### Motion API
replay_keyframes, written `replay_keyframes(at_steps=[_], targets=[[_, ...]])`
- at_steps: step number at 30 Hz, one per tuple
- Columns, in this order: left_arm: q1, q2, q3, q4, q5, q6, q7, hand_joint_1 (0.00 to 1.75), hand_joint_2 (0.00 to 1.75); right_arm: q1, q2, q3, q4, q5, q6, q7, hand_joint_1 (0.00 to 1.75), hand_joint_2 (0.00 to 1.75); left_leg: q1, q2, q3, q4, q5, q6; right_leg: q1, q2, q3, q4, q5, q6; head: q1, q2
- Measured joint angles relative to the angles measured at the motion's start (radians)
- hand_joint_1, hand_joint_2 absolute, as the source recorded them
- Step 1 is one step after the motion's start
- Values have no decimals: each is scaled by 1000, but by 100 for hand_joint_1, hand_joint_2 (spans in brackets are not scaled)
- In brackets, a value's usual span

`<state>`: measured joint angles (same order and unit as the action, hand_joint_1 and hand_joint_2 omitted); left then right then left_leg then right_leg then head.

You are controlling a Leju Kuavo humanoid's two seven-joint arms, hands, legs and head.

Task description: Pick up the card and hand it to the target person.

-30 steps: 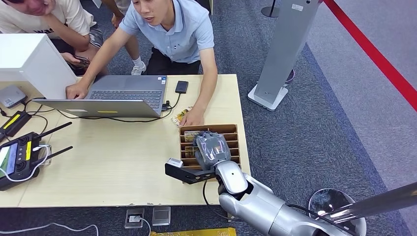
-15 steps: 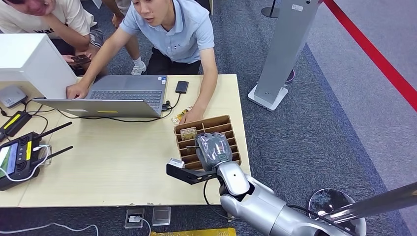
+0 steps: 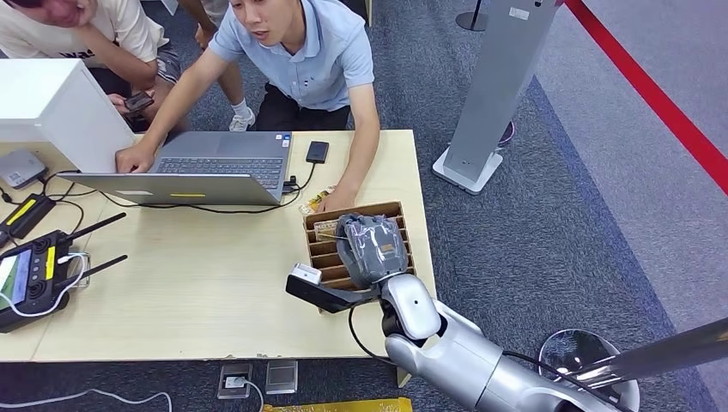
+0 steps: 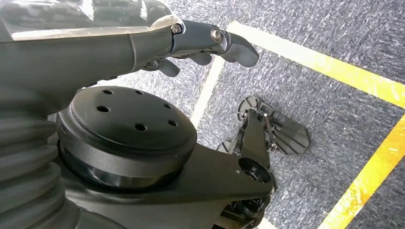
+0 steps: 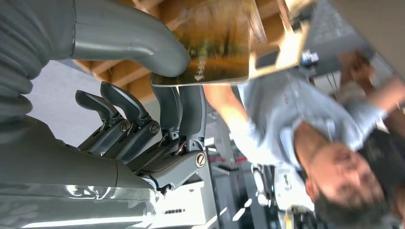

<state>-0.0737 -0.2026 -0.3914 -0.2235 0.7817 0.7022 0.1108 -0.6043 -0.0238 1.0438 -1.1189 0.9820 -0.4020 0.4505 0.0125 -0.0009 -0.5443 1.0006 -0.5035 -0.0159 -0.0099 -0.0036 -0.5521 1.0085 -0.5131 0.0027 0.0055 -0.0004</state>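
One right hand point(image 3: 371, 249), grey ribbed cover and dark fingers, sits over the wooden slotted tray point(image 3: 319, 249). In the right wrist view the thick grey thumb point(image 5: 143, 45) and two dark fingers point(image 5: 184, 107) pinch one card point(image 5: 217, 45) between them; the other fingers are curled loosely beside. The card is flat, rectangular and glossy, with a yellow-brown print; it's blurred, so I can't tell what's on it. It looks to be just clear of the tray slots, hard to be sure.

The one tray is brown wood, box-shaped, with thin dividers making rows of narrow slots. It lies directly under the hand and is skewed on the table point(image 3: 215, 292). A thin pale strip of another card shows at a far slot, just left of the fingers.

One left hand point(image 4: 200, 45), dark fingers apart and lightly bent, holds nothing, over grey speckled carpet with yellow lines.

Two people are beyond the hand. One, in a light blue polo point(image 3: 318, 60), has a hand point(image 3: 330, 203) flat on the table, touching the tray's far edge. The other, in a cream shirt point(image 3: 112, 26), is far off to the hand's left.

One silver laptop point(image 3: 215, 163), open, lies beyond and left of the hand. One small black phone point(image 3: 317, 152) lies beside it. One black controller point(image 3: 30, 279) with two antennas is well off to the left. One white box point(image 3: 51, 107) stands in the far left corner. The table is pale wood laminate, smooth.
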Motion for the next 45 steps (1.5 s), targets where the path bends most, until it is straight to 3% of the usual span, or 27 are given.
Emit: replay_keyframes(at_steps=[7, 15, 27, 45], targets=[[0, 0, -5, 0, -15, 0, 4, 0, 175, -46, -14, -28, -119, 40, -26, 2, 175, 175, 0, 0, 0, 0, 0, 0, 0, 0, 0, 0, 0, 0, -1, 0], [1, 8, -32, -2, -10, -8, 19, 0, 175, -127, -23, -39, -176, 56, 48, 15, 175, 175, 0, 0, 0, 0, 0, 0, 0, 0, 0, 0, 0, 0, 0, 0], [3, 31, -94, -18, 61, -25, 10, 0, 175, -218, -15, -31, -73, -9, 129, 31, 175, 175, 0, 0, -1, 0, 0, 0, 0, 0, 0, 0, 0, 0, 0, 0], [5, 46, -140, -26, 116, -33, -20, 0, 175, -258, 4, -10, 63, -44, 130, 38, 175, 175, 0, 0, -1, 0, 0, 0, 0, 0, 0, 0, 0, 0, 0, 0]])
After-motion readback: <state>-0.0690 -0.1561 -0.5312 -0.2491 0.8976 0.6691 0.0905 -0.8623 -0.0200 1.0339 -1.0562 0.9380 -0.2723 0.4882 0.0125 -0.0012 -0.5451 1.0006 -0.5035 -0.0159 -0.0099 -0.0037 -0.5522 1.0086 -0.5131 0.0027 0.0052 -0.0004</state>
